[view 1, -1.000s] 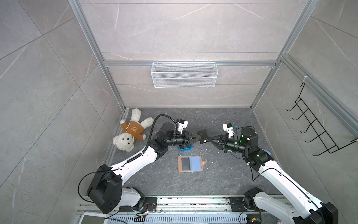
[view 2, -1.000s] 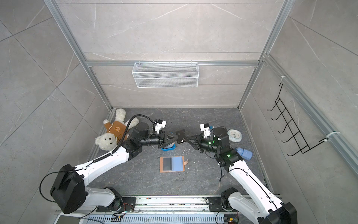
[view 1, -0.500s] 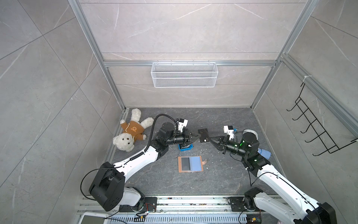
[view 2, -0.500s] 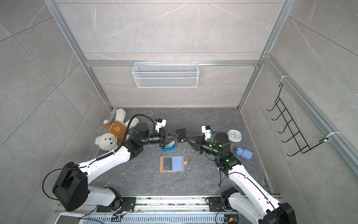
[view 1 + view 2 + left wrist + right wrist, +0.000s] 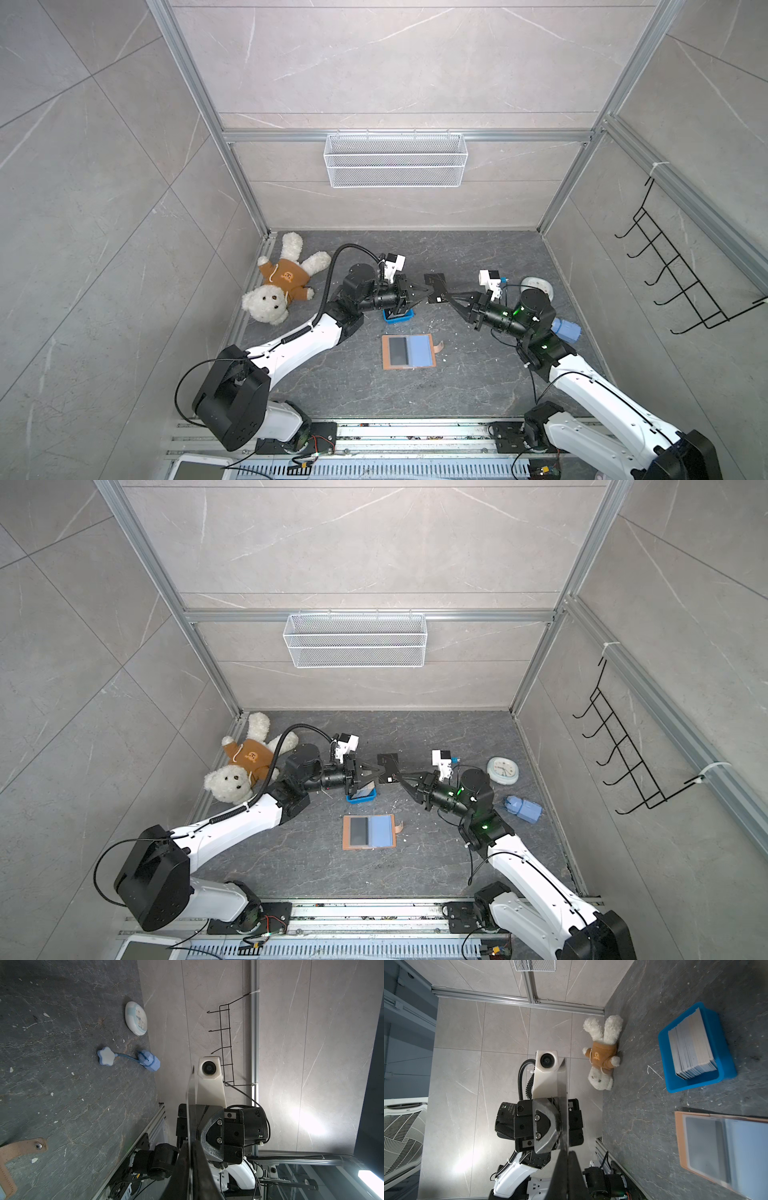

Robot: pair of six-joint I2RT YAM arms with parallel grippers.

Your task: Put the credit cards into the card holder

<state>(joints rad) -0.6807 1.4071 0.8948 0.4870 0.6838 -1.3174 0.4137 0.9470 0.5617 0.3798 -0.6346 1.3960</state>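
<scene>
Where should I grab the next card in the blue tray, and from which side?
Take the stack of cards by the top edge of its outermost card, coming from above. They lean on edge in the blue tray, faces packed together and walls fencing the bottom, so only that edge looks free. The left gripper and right gripper both pinch a black card; free one first.

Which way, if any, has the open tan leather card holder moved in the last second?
No. The tan leather card holder lies unmoved, the same gap from the aluminium rail along the front.
</scene>
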